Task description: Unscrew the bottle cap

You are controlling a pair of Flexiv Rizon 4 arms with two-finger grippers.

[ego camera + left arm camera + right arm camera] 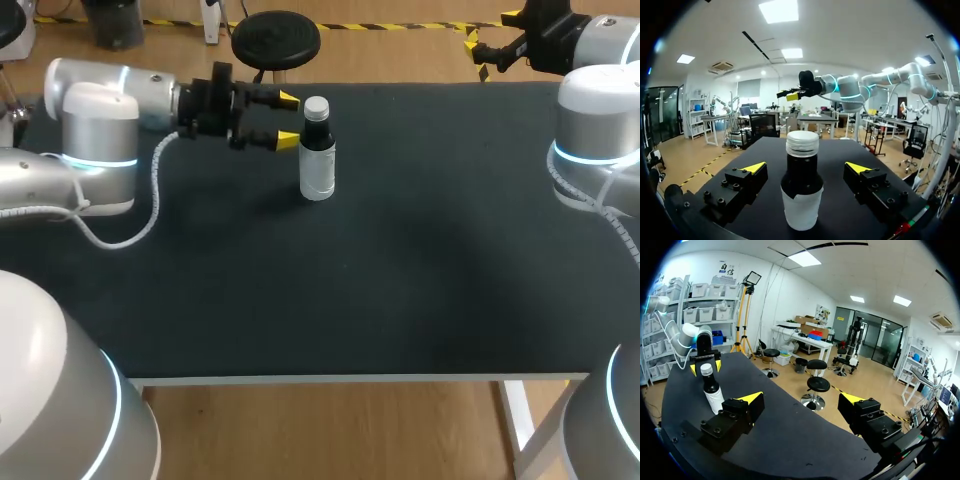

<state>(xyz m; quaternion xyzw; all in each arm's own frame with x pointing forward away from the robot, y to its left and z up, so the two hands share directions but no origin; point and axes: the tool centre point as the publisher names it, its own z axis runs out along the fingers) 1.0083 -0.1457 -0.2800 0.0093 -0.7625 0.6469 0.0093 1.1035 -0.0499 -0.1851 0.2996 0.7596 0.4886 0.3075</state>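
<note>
Counter (400,270) holds 1 upright bottle (318,165) (cap (316,106) on), untouched between fingers of the wide-open left hand (288,120); right hand (805,400) open, empty, well apart.

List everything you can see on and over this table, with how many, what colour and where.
table: one, black top, stretching between the two arms
bottle: one, dark upper part and pale lower part, upright on the far middle part of the table
cap: one, whitish, on the bottle
left arm: one, white and silver, coming in from the left
right arm: one, white and silver, at the right edge
left hand: one, black with yellow tips, open, right by the bottle's neck, not closed on it
right hand: one, black with yellow tips, open, by the far right corner, away from the bottle
</note>
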